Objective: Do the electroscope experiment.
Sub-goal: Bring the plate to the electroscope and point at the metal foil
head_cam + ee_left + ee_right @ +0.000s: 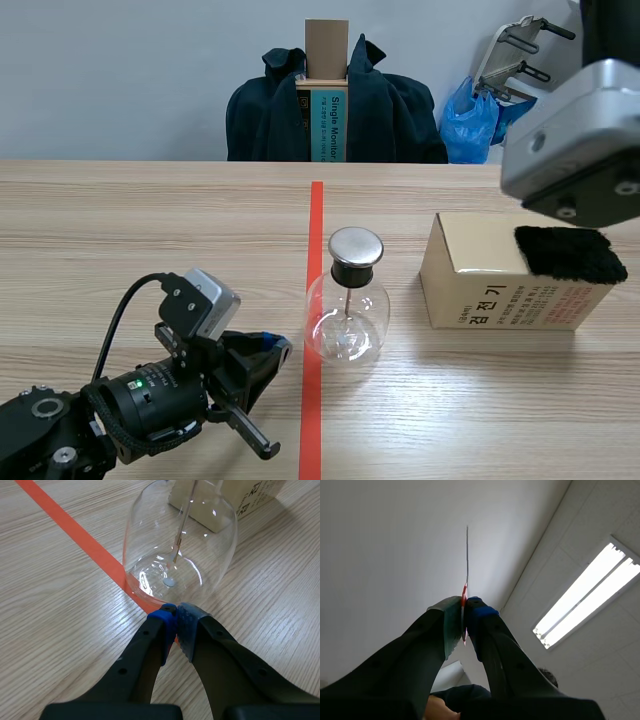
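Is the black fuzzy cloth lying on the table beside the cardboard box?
No, the black fuzzy cloth lies on top of the cardboard box.

Closed left claw (176, 612) at base of clear glass flask (150, 535).

- flask (346, 318): clear glass, silver cap, black collar
- box (478, 275): tan, red and black print
- cloth (570, 253): black, fuzzy
- surface (150, 220): pale wood grain
- strip (467, 560): solid red-orange

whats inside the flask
A thin rod hangs from the metal cap into the flask, ending in a small foil leaf. The rod's top is hidden inside the cap's black collar.
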